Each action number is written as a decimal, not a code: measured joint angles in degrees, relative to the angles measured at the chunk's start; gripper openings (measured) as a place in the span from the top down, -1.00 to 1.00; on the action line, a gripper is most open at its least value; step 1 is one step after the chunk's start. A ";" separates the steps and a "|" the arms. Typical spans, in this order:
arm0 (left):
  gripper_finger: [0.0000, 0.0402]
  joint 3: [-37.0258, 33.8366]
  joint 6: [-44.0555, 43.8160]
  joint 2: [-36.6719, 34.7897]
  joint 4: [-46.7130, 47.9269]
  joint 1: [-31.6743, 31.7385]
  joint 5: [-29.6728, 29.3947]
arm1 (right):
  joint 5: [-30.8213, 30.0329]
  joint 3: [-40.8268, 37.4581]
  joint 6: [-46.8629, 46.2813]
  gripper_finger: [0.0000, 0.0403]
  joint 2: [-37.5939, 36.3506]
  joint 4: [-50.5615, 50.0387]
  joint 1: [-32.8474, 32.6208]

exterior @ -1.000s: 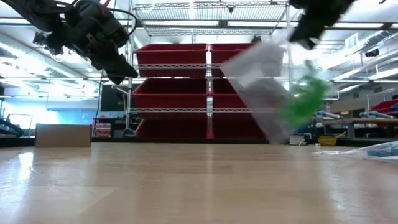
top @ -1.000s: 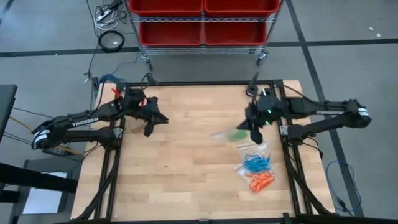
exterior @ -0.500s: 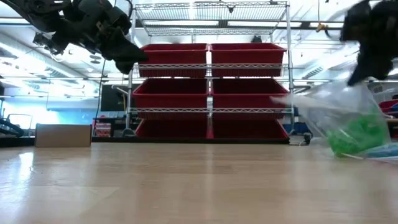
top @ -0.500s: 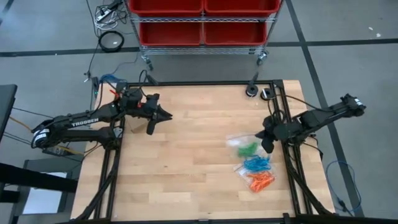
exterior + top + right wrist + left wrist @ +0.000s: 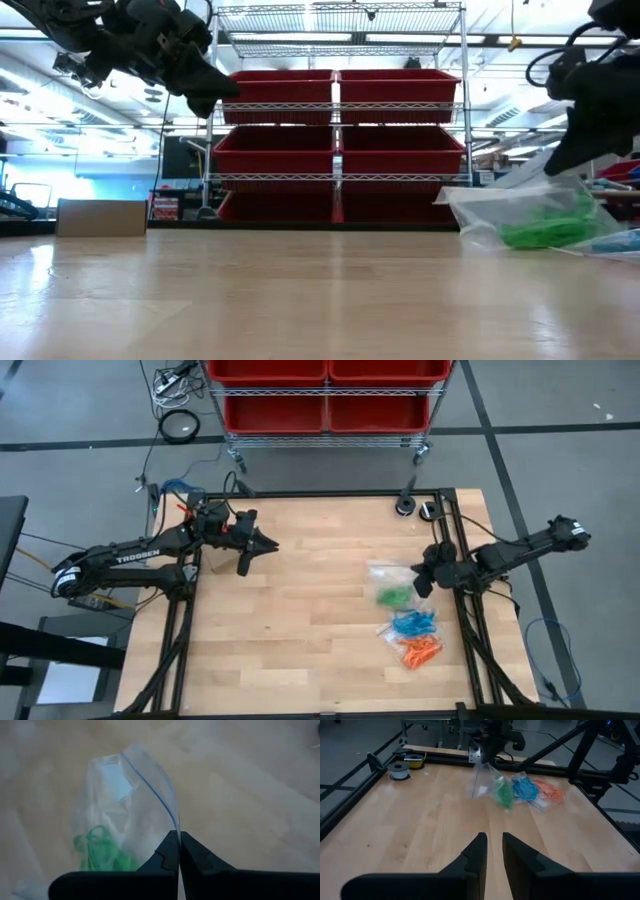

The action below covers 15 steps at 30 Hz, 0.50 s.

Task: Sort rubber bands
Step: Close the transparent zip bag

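right gripper (image 5: 420, 582): at the right edge of the counter (image 5: 300, 620) in the high view, fingers clenched on the top edge of a clear bag (image 5: 125, 815); the wrist view shows the bag's edge pinched between the two closed fingers.
bag of green rubber bands (image 5: 395, 597): rests on the counter right of centre in the high view, hanging away from the fingers; the green loops sit low in the bag, apart from the pinch point.
reason for hold: judged to be a grip on the bag's rim so the contents stay down while the bag is set beside the others.
blue rubber bands (image 5: 412, 624): bagged, just below the green bag in the high view.
orange rubber bands (image 5: 420, 651): bagged, just below the blue, forming a column by colour.
left gripper (image 5: 250, 552): raised over the upper left of the counter, fingers slightly parted and grasping nothing, well apart from the bags; judged to be waiting.
progress: three colours appear separated; the green bag is not yet released.
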State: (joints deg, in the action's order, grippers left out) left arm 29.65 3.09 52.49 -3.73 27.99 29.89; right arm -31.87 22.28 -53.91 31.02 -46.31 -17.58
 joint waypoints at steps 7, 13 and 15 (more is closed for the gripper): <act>0.66 0.00 -0.01 0.02 -0.45 0.00 -0.15 | 3.18 0.00 4.63 0.94 0.03 0.39 6.73; 0.66 0.00 -0.28 0.02 -0.79 0.00 -0.15 | 4.00 0.00 7.91 0.55 0.01 2.81 10.78; 0.66 0.00 -0.31 0.02 -0.79 0.00 -0.15 | 4.17 0.00 10.14 0.38 0.01 5.09 11.73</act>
State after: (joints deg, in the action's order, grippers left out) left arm 29.65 2.79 52.51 -4.51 27.99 29.74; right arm -27.70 22.28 -43.77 31.03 -41.22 -5.85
